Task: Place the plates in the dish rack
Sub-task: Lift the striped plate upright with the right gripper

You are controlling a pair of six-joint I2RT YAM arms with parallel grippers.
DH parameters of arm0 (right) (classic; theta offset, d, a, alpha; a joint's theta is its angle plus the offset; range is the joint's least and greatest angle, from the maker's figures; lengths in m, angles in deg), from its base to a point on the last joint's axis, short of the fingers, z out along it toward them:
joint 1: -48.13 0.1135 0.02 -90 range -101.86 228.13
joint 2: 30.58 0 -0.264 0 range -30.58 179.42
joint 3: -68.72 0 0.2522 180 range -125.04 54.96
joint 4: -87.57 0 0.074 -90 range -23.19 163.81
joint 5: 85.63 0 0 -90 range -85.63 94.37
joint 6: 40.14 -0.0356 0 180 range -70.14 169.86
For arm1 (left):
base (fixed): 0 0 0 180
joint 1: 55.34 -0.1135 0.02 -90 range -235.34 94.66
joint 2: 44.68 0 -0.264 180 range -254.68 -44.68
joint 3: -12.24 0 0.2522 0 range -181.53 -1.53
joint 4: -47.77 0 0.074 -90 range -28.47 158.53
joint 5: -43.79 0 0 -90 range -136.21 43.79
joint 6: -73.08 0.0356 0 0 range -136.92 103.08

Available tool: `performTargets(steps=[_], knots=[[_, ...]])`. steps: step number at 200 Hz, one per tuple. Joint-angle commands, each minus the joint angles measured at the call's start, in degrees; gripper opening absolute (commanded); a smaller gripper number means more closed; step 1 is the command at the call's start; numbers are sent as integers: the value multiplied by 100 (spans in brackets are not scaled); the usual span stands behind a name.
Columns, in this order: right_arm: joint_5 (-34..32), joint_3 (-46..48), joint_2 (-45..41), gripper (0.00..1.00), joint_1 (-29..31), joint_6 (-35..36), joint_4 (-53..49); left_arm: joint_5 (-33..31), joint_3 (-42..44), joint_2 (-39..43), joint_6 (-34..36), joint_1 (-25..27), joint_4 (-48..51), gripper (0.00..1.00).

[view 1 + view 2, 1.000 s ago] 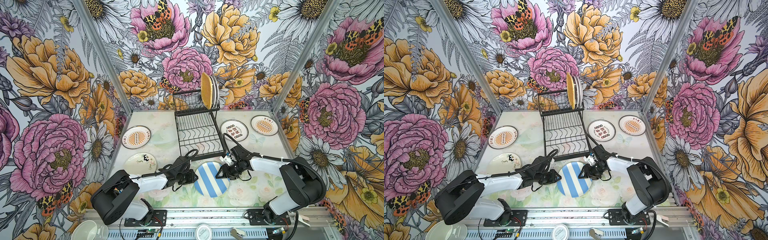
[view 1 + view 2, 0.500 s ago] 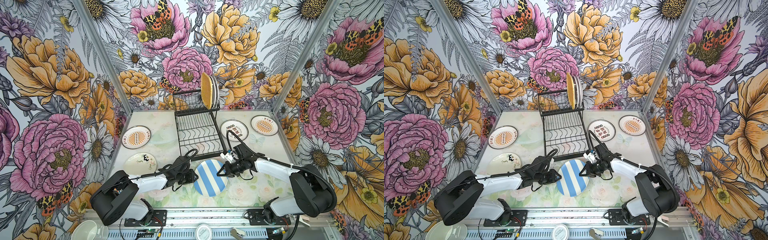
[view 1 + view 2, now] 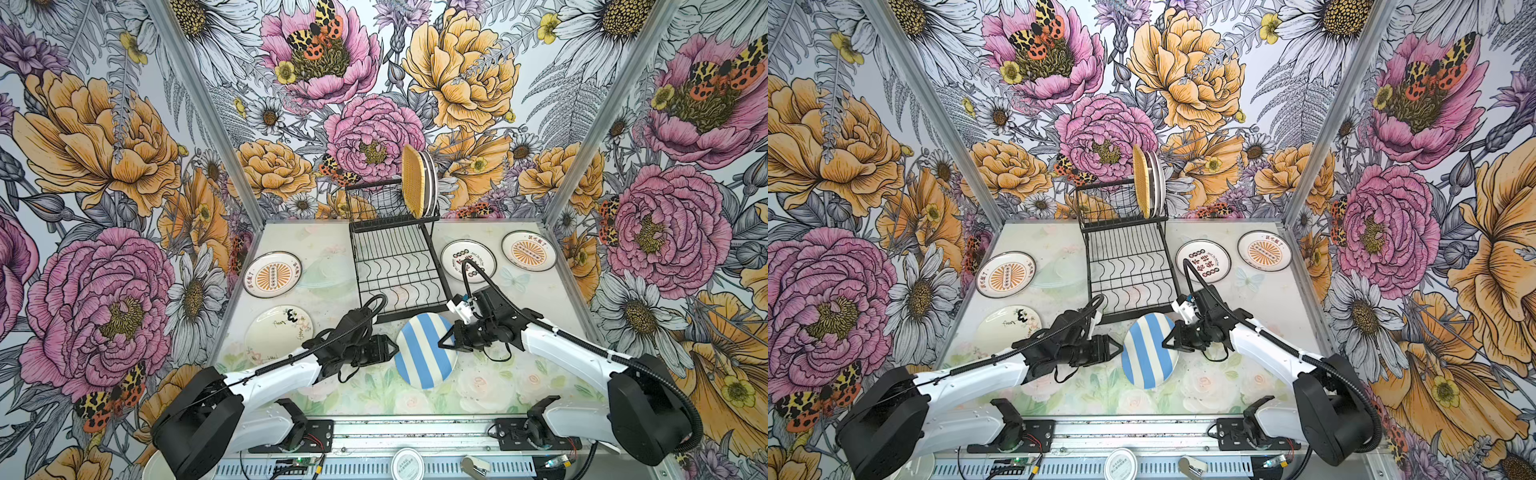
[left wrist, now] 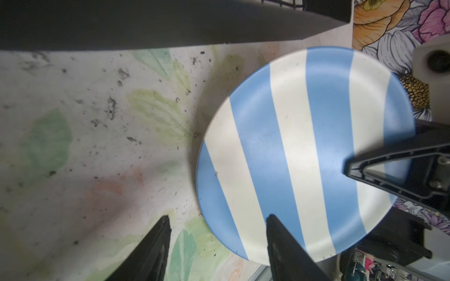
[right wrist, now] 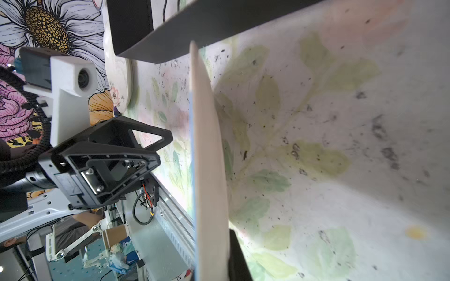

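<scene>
The blue-striped plate (image 3: 424, 351) (image 3: 1148, 351) stands tilted on edge in front of the dish rack (image 3: 395, 257) (image 3: 1129, 257). My right gripper (image 3: 442, 343) (image 3: 1165, 343) (image 5: 211, 243) is shut on its right rim, with the plate (image 5: 207, 158) seen edge-on. My left gripper (image 3: 392, 349) (image 3: 1117, 349) (image 4: 218, 216) is open just left of the plate (image 4: 304, 150), a small gap away. A yellow woven plate (image 3: 413, 180) and round ones (image 3: 431, 178) stand in the rack's upper tier.
Flat on the table lie a sunburst plate (image 3: 272, 274), a white plate with dark marks (image 3: 279, 332), a plate with Chinese characters (image 3: 468, 259) and another sunburst plate (image 3: 528, 251). A see-through dish (image 3: 328, 270) lies left of the rack. Floral walls enclose three sides.
My right gripper has shut on the striped plate's right rim. My left gripper has opened and let go of the left rim. The plate now stands steeper, slightly nearer the rack.
</scene>
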Motion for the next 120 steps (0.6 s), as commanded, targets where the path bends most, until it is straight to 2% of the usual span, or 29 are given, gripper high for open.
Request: performTargets(steps=[1,31,64,120], knots=[[-534,-415,-396,0,16,-161,-410,-105,124,287,119,-218,302,69],[-1116,-1032,-750,0,37,-52,-1165,-120,176,562,244,-491,541,76],[-1993,-2184,-811,0,126,166,-1991,-168,317,881,236,-745,589,85],[-3673,-4467,-149,0,690,569,-2622,-218,420,972,212,-885,411,94]])
